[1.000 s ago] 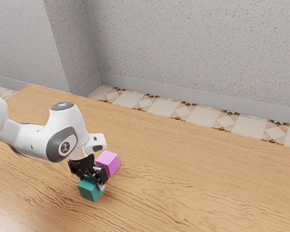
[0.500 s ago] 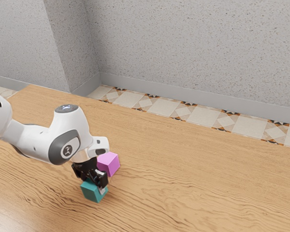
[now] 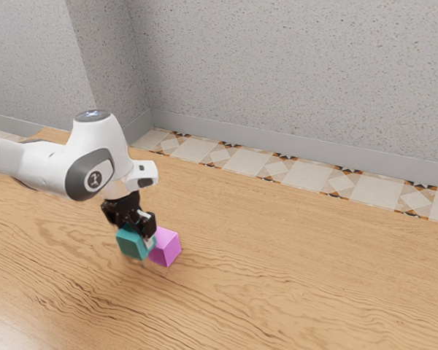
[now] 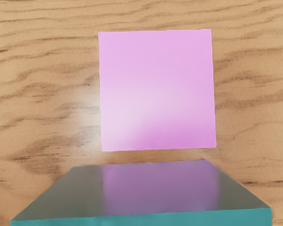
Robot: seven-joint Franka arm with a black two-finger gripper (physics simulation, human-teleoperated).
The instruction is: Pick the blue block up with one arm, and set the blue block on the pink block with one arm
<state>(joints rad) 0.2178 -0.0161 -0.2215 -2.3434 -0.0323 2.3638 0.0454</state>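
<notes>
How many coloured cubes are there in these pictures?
2. The blue block is held in the gripper, lifted off the table; the pink block sits on the table right beside it.

A plain simulated room: speckled grey walls [image 3: 277,58], grey skirting [image 3: 314,149], patterned floor tiles [image 3: 299,173], a wood-grain table [image 3: 292,284].

On my screen the blue block [image 3: 132,246] reads as teal-green. In the wrist view its glossy top carries a dull violet reflection of the pink block [image 4: 155,89], which is a plain, light magenta-pink. The gripper [image 3: 133,232] is black, and the arm [image 3: 51,164] is white with grey joint covers. The table [image 3: 314,277] is warm tan wood with darker wavy grain. I see a speckled grey wall [image 3: 292,65], a plain grey baseboard [image 3: 277,140], and cream floor tiles [image 3: 314,175] with dark brown-and-orange diamond accents.
</notes>
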